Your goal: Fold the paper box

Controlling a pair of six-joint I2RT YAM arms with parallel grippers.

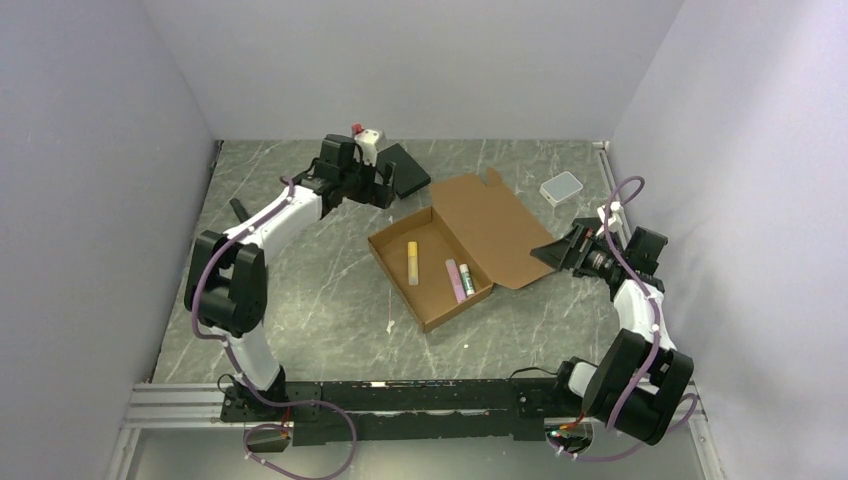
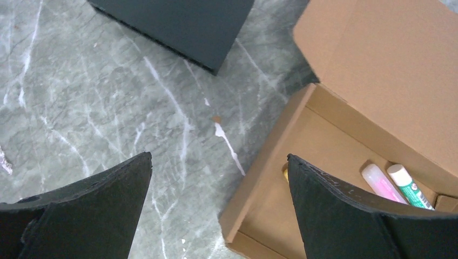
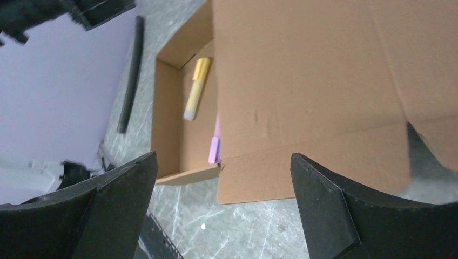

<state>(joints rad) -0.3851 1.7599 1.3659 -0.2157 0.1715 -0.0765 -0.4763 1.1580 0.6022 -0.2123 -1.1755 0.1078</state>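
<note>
The brown paper box point(image 1: 432, 262) sits mid-table with its tray formed and its lid point(image 1: 495, 225) lying open toward the back right. Inside lie a yellow tube point(image 1: 411, 262), a pink tube point(image 1: 455, 281) and a white-capped tube point(image 1: 467, 279) with a green label. My left gripper point(image 1: 372, 188) is open at the back left, above the table beside the box's far corner point(image 2: 308, 94). My right gripper point(image 1: 558, 252) is open, just off the lid's right edge point(image 3: 302, 183), not touching it. The box also shows in the right wrist view point(image 3: 183, 108).
A flat black slab point(image 1: 405, 168) lies at the back next to the left gripper, also in the left wrist view point(image 2: 178, 27). A small whitish square container point(image 1: 561, 187) stands at the back right. A thin black strip point(image 1: 237, 210) lies near the left wall.
</note>
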